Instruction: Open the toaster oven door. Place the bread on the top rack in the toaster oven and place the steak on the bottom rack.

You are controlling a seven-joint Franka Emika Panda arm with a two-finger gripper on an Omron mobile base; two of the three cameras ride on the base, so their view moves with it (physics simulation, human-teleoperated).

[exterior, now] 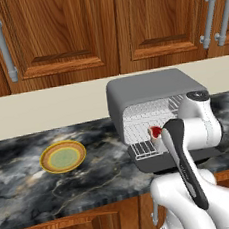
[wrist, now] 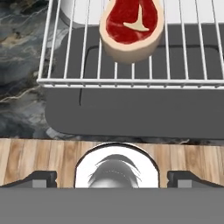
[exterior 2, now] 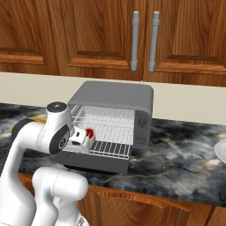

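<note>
The toaster oven (exterior: 154, 89) (exterior 2: 117, 97) stands on the counter. Its door (exterior: 160, 162) (exterior 2: 101, 163) (wrist: 131, 111) is folded down flat. The steak (exterior: 154, 131) (exterior 2: 90, 132) (wrist: 130, 27), red with a pale rim, lies on the lower wire rack (wrist: 131, 81), which is slid out over the door. My gripper (exterior 2: 83, 137) (wrist: 113, 178) hovers just in front of the steak and above the door's front edge. It is open, with nothing between its fingertips (wrist: 41, 178). The bread is out of view.
A yellow-green plate (exterior: 63, 156) sits on the dark marble counter (exterior: 93, 179) left of the oven. The rim of a white plate (exterior 2: 220, 151) shows at the far right. Wooden cabinets with metal handles (exterior 2: 134, 42) hang above, and the light wooden floor lies below the hand.
</note>
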